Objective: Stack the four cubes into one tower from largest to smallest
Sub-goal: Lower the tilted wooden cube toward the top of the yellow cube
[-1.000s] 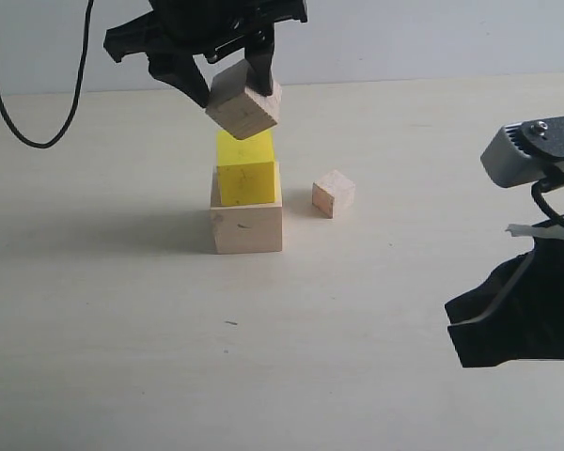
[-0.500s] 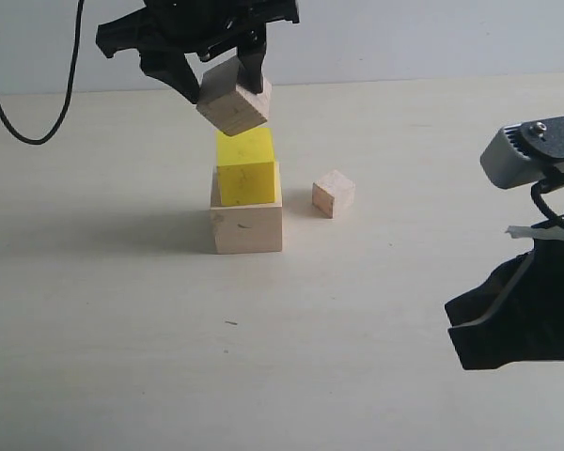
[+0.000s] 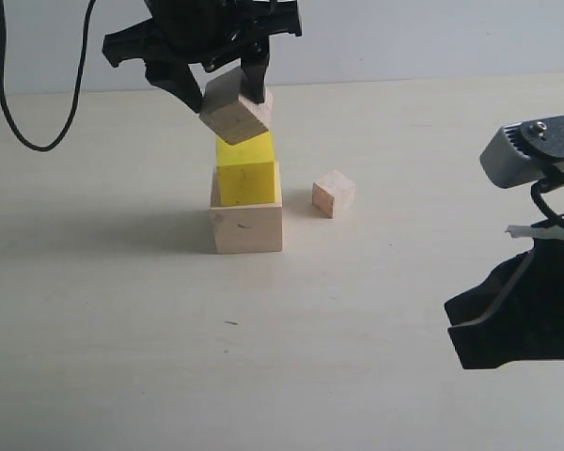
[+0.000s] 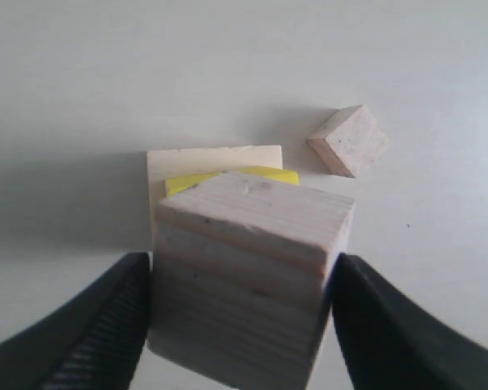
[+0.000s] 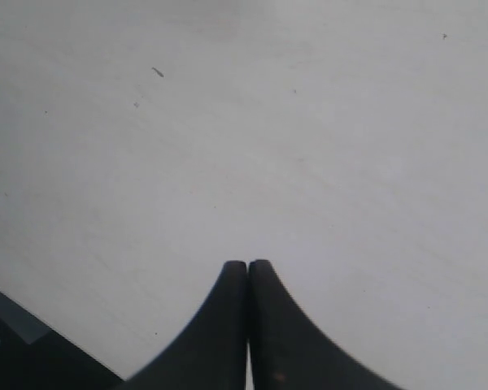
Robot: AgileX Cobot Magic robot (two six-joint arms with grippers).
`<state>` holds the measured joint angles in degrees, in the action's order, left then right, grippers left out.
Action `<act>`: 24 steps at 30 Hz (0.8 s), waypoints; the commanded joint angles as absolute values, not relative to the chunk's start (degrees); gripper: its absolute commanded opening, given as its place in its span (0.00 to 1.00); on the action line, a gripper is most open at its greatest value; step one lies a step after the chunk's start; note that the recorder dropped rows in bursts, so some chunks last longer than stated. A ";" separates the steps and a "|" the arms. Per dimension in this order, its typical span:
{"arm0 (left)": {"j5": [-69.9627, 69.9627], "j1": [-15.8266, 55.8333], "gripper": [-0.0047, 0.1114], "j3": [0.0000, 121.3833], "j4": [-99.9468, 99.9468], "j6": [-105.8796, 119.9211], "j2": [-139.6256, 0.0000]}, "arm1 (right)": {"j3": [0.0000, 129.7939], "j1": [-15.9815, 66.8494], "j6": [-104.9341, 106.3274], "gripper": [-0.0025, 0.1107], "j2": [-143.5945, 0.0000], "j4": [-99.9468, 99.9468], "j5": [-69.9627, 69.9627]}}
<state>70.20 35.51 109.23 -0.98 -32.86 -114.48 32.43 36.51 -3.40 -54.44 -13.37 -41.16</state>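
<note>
Item 1, the stack. The large wooden cube (image 3: 247, 228) stands flat on the bench (image 3: 122, 329). The yellow cube (image 3: 247, 178) sits squarely on top of it, within its outline. The wrist view from above shows a margin of bare wood along one side and the far edge.

Item 2, the left arm. The left fingers (image 4: 106, 325) are spread wide and clamped on two opposite faces of the medium wooden cube (image 3: 233, 108). This cube is held directly over the yellow cube and is tilted, with one lower corner dipping toward the yellow top (contact between that corner and the yellow surface cannot be confirmed from either view). The cube's faces are not parallel to those of the stack below.

Item 3, the loose piece. The small wooden cube (image 3: 334, 194) rests on the bench to the right of the stack in the exterior view. It is near the stack but not touching it, and is turned at an angle to it.

Item 4, the right arm. The right fingers (image 5: 232, 309) are pressed together tip to tip and hold nothing. They hang over bare bench at the right of the exterior view, well apart from all four cubes.
</note>
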 commanded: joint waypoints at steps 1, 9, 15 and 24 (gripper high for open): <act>69.96 35.41 0.04 109.56 -0.60 -33.20 -114.60 | 32.23 36.17 -2.83 0.02 -54.01 -12.87 -40.60; 69.96 35.41 0.04 109.46 0.00 -33.20 -114.57 | 32.23 36.17 -2.71 0.02 -54.01 -12.87 -40.61; 69.96 35.41 0.04 109.46 0.00 -33.20 -114.57 | 32.23 36.17 -2.71 0.02 -54.01 -12.87 -40.61; 69.96 35.41 0.04 109.46 -0.75 -33.03 -114.57 | 32.23 36.17 -2.71 0.02 -54.01 -12.87 -40.61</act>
<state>70.20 35.51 109.23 -0.37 -33.00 -114.48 32.43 36.51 -3.19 -54.44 -13.37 -41.16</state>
